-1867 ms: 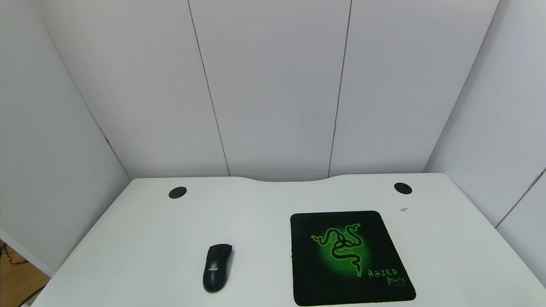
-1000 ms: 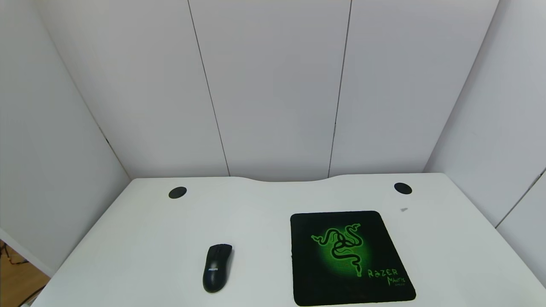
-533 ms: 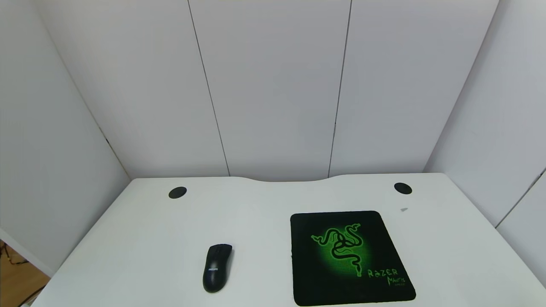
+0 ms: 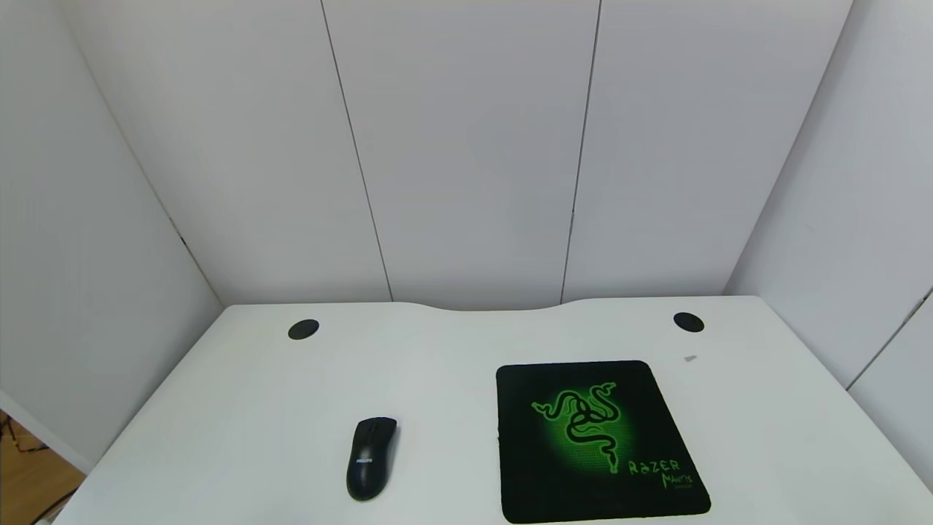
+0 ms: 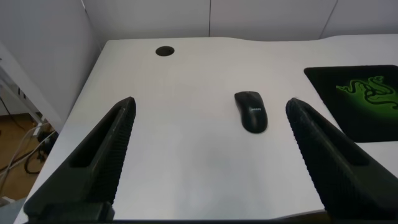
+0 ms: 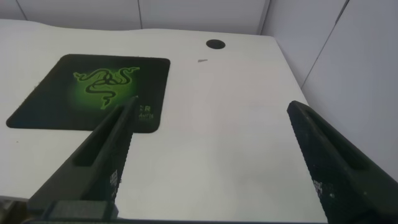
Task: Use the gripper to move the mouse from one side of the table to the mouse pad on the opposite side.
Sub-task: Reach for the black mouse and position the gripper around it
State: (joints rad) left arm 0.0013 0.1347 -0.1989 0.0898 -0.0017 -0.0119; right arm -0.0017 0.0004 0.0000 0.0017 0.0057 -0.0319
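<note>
The black mouse (image 4: 372,458) lies on the white table (image 4: 240,408) at the front left; it also shows in the left wrist view (image 5: 250,111). The black mouse pad (image 4: 594,440) with its green snake logo lies at the front right, apart from the mouse; it also shows in the right wrist view (image 6: 93,90). Neither gripper shows in the head view. My left gripper (image 5: 211,112) is open and empty, held back from the table's near edge, the mouse ahead of it. My right gripper (image 6: 212,118) is open and empty near the table's front right.
Two round black cable holes sit near the table's curved back edge, one at the left (image 4: 303,329) and one at the right (image 4: 688,321). A small grey speck (image 4: 690,358) lies beside the right hole. White walls close in the back and sides.
</note>
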